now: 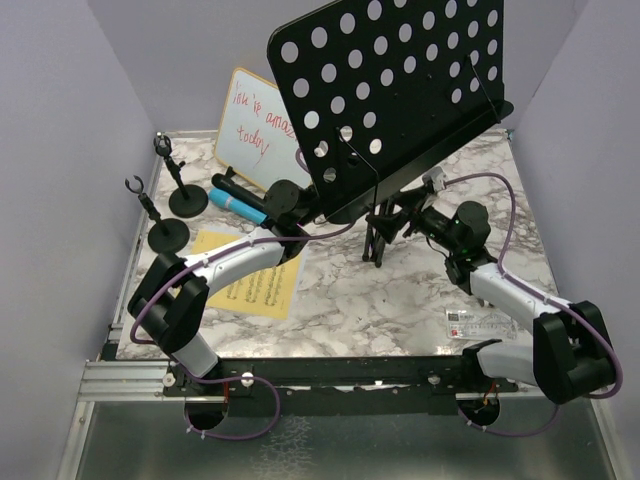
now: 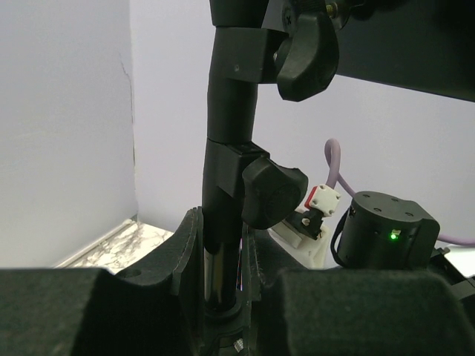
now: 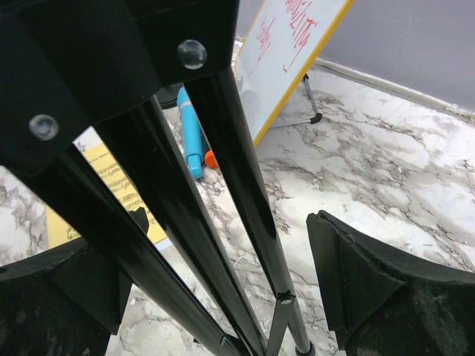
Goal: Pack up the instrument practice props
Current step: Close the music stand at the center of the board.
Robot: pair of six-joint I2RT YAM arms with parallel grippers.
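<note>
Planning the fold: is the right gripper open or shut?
Open: the right gripper's black padded fingers stand wide apart around the black metal tripod legs.

Black perforated music stand [image 1: 400, 90] upright at centre; microphones [image 1: 240, 207], holders [image 1: 168, 236], yellow sheet [image 1: 262, 290] left.

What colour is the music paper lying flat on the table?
The sheet music is yellow with black print. The top external view shows it best.

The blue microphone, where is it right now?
In the top view the blue microphone lies left of centre on the table, in front of the whiteboard, beside the black microphone.
</note>
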